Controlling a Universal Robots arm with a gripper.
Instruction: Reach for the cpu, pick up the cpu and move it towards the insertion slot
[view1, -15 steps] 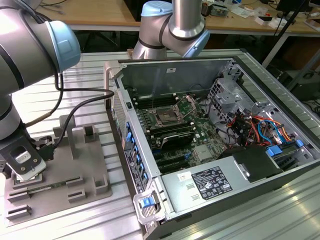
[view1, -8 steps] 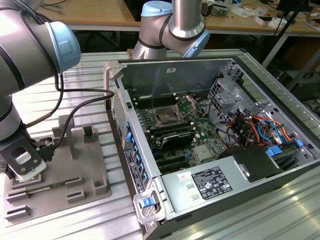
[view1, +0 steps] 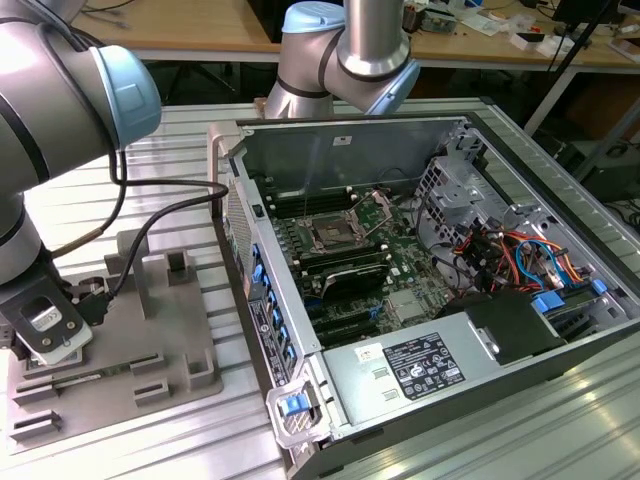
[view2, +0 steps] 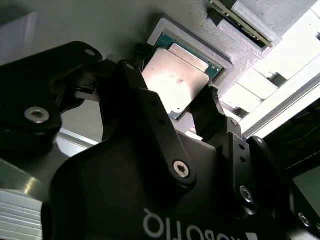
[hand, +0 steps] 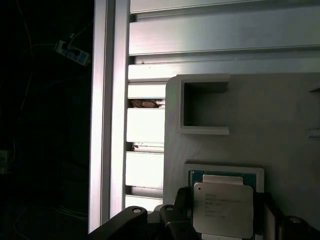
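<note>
cpu (hand: 222, 210): pale silvery top, bit of green edge peeking out round it
gripper (view2: 175, 82): black all over
fixture plate (view1: 170, 330): plain flat grey
table (view1: 560, 420): silver, ribbed stripes
insertion slot (view1: 330, 235): silver frame, dark middle
motherboard (view1: 400, 275): green
cables (view1: 520, 255): red, blue, orange mix
arm (view1: 375, 40): silver-grey, pale blue caps

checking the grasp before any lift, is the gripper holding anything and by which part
Cannot tell. The gripper straddles two opposite edges of the cpu, which lies in its recess in the gray fixture plate.
</note>
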